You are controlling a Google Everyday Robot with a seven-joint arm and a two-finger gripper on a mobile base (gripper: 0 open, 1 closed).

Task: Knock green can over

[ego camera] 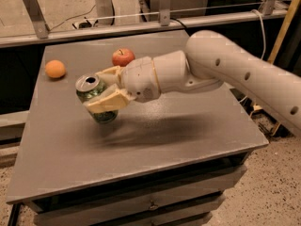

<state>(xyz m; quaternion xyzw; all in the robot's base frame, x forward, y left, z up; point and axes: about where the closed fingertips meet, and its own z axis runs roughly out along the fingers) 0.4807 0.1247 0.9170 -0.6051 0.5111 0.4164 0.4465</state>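
The green can [95,99] has dark green sides and a silver top. It is left of centre on the grey table [155,145] and leans with its top toward the left. My gripper [101,90] reaches in from the right and is shut on the can. One cream finger [108,72] lies behind the can and the other finger [105,103] crosses its front. The can's lower end is close to the tabletop; I cannot tell whether it touches.
A red apple [122,57] sits at the back of the table, just behind the gripper's wrist. An orange [55,68] sits near the back left edge. My white arm [244,74] spans the table's right half. A metal rail [141,25] runs behind the table.
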